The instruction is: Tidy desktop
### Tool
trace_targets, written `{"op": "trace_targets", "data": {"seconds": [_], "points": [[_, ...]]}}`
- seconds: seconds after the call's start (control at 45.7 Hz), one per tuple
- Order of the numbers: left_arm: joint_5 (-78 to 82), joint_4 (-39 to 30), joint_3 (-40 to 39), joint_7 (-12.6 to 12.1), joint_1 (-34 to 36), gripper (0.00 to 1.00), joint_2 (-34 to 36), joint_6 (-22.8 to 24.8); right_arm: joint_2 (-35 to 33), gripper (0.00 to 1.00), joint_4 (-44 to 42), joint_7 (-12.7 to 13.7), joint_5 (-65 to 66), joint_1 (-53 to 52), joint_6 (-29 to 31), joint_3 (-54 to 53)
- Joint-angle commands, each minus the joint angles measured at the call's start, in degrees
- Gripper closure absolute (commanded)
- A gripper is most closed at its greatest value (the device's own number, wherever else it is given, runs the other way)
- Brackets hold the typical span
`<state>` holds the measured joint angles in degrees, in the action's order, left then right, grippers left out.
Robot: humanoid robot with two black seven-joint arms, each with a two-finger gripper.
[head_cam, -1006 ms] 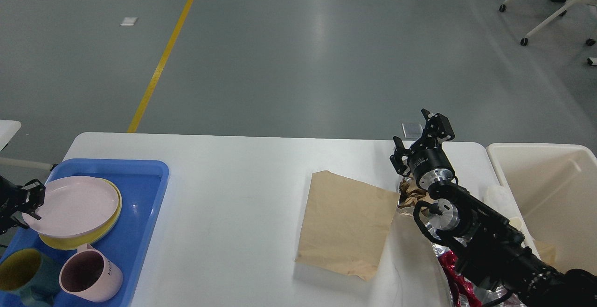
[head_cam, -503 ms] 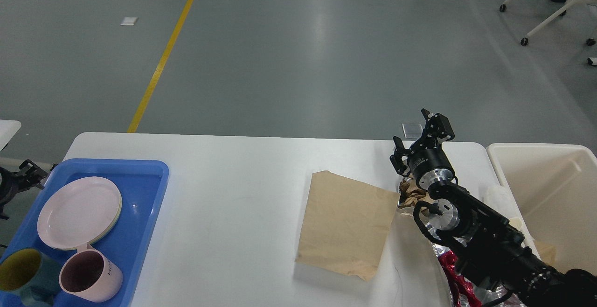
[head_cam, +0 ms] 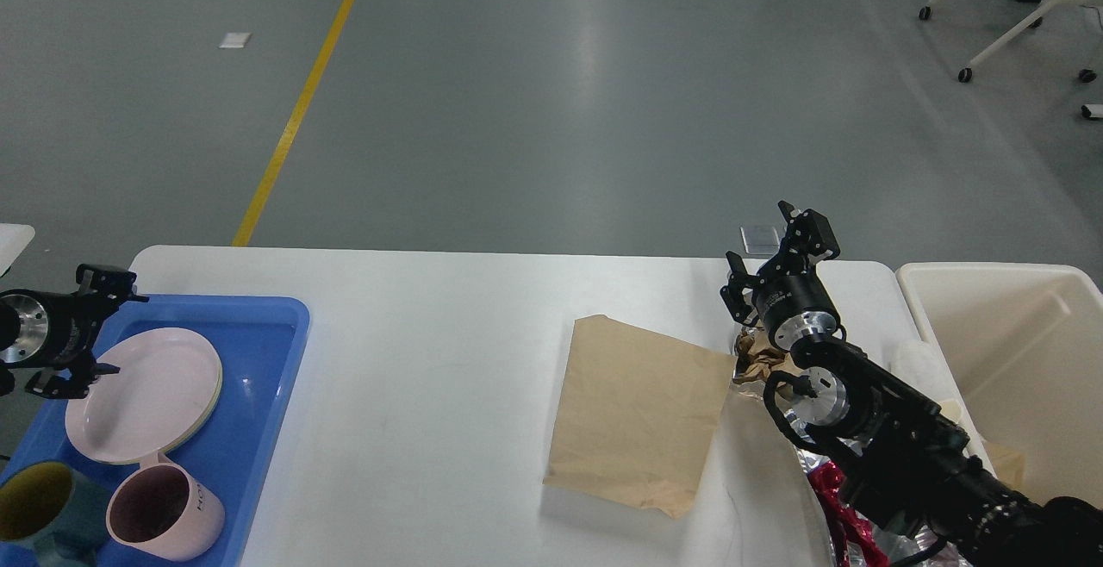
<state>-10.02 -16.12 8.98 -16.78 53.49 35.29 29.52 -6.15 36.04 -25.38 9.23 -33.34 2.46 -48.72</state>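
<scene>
While dishes sat stacked in the blue tray [head_cam: 258, 429] at the lower left of the frame, my left hand [head_cam: 102, 330] hung over its upper rim, released and holding nothing. My right hand [head_cam: 775, 261] stood at centre right, fingers spread and empty, above crumpled paper [head_cam: 758, 360]. The worktop [head_cam: 431, 334] filled the lower half of the frame, with a brown paper bag [head_cam: 638, 412] lying flat right of centre and foil wrappers [head_cam: 831, 498] near the cream bin [head_cam: 1017, 360]. Reaching for the bag, I judged, my right forearm could sweep the wrappers off the near edge, since they lay directly beneath it.
</scene>
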Motion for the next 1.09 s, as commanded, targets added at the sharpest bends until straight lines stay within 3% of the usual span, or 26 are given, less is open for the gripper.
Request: {"op": "trace_targets", "data": {"seconds": [0.0, 0.241, 0.547, 0.634, 0.875, 0.962, 1.072], "points": [[-0.1, 0.2, -18.2, 1.1, -2.9, 0.04, -0.2, -0.2, 0.0, 0.00, 0.0, 0.0, 0.0, 0.0, 0.0, 0.0], [-0.1, 0.3, -45.3, 1.9, -9.0, 0.04, -5.1, -0.4, 0.0, 0.00, 0.0, 0.1, 0.0, -0.1, 0.0, -0.1], [-0.2, 0.3, -65.9, 2.5, -11.7, 0.04, -7.8, -0.4, 0.0, 0.00, 0.0, 0.0, 0.0, -0.1, 0.0, 0.0], [-0.2, 0.3, -69.2, 4.5, -11.7, 0.04, -7.9, -0.3, 0.0, 0.00, 0.0, 0.1, 0.0, 0.0, 0.0, 0.0], [-3.6, 0.3, -76.9, 14.2, -11.2, 0.04, -8.9, -2.8, 0.0, 0.00, 0.0, 0.1, 0.0, 0.0, 0.0, -0.1], [-4.7, 0.3, -78.9, 15.1, -11.3, 0.04, -9.4, -6.0, 0.0, 0.00, 0.0, 0.0, 0.0, 0.0, 0.0, -0.1], [-4.2, 0.2, -78.3, 15.1, -11.3, 0.04, -10.6, -6.3, 0.0, 0.00, 0.0, 0.0, 0.0, -0.1, 0.0, -0.1]]}}
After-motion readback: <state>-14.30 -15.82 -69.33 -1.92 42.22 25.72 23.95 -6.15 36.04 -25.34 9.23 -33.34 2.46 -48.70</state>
